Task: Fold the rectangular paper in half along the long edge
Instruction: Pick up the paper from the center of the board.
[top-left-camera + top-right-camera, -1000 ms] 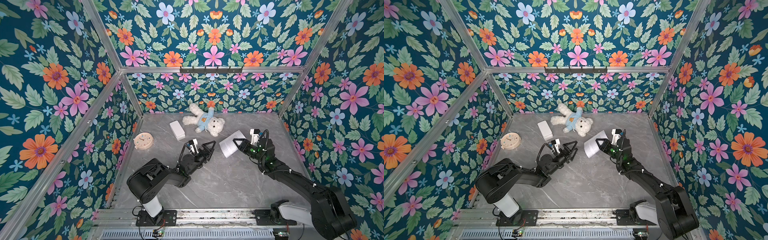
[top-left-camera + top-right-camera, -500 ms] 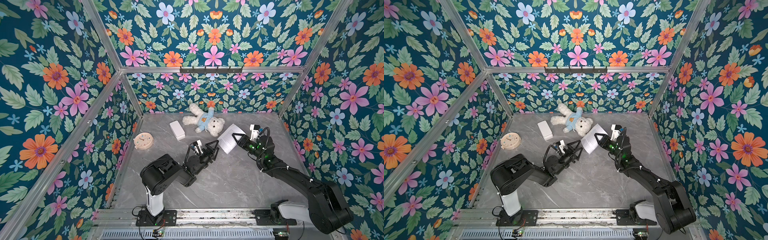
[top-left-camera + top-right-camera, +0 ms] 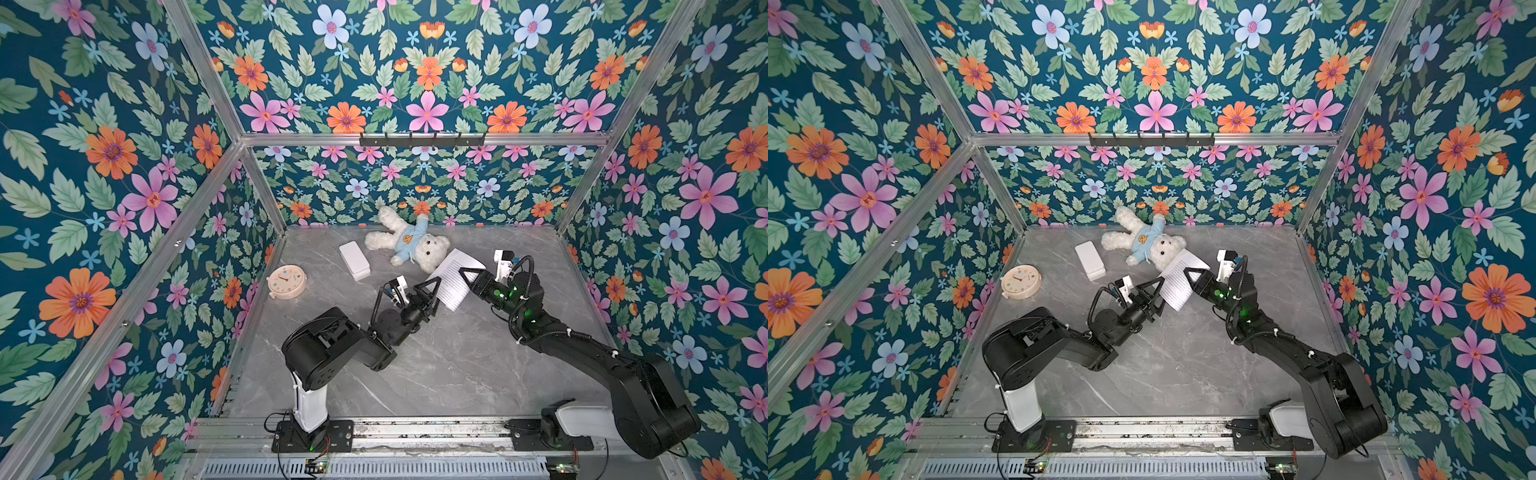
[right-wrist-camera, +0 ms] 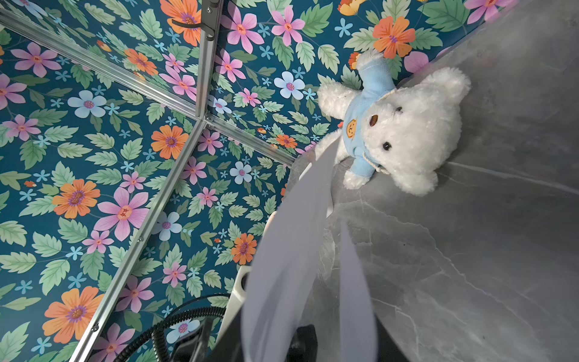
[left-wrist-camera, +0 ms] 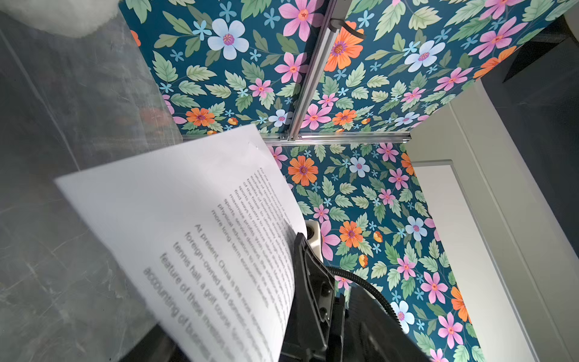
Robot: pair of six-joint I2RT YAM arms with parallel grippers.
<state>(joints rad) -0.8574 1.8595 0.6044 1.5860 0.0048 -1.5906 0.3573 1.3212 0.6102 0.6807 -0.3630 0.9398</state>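
I saw my right gripper (image 3: 464, 277) clamped on the rectangular paper (image 3: 451, 286), held off the table (image 3: 415, 374) just beside the teddy bear (image 3: 409, 243); my left gripper (image 3: 433, 296) stood, jaws apart, about its opposite edge.

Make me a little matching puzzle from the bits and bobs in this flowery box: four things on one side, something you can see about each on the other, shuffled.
Things:
1. teddy bear
2. clock
3. white box
4. paper

Descriptions:
A. peach-coloured, lying face up near the left wall
B. held up off the table, curving, with lines of black text
C. wears a light blue top, lies near the back wall
D. lies flat between the clock and the teddy bear

Pairs: 1-C, 2-A, 3-D, 4-B
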